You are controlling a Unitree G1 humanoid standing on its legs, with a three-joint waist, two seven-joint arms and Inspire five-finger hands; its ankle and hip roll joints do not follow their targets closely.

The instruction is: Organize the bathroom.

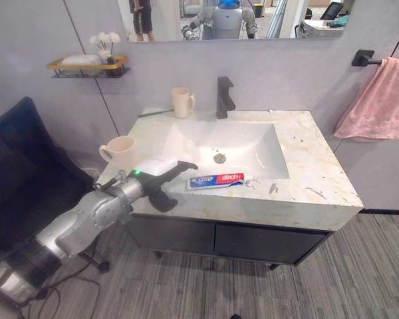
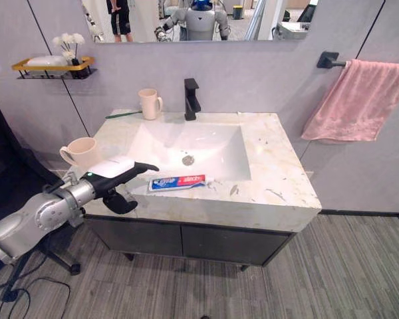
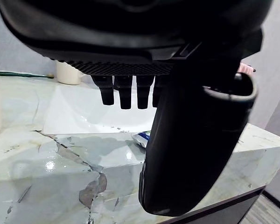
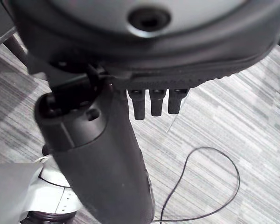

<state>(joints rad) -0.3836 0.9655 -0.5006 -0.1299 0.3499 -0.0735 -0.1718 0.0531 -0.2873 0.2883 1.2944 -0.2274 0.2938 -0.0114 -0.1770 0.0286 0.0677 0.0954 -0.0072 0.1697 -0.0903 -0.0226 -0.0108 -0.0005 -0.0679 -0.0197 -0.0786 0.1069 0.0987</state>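
A toothpaste tube [image 1: 216, 180], red, blue and white, lies flat on the marble countertop [image 1: 306, 173] along the front rim of the sink basin [image 1: 219, 143]. My left hand [image 1: 161, 174] hovers over the counter's front left corner. It is open, and its straight fingers [image 3: 124, 93] point at the tube's near end [image 3: 141, 138] a short way off. A beige mug [image 1: 122, 151] stands just behind the hand. A second mug [image 1: 181, 102] stands at the back, with a green toothbrush [image 1: 154, 113] lying to its left. My right hand [image 4: 149, 42] hangs open over the floor.
A black faucet [image 1: 223, 98] rises behind the basin. A pink towel [image 1: 382, 100] hangs on a bar at the right wall. A small shelf [image 1: 86, 65] with flowers is on the left wall. A black chair [image 1: 20, 173] stands left of the vanity.
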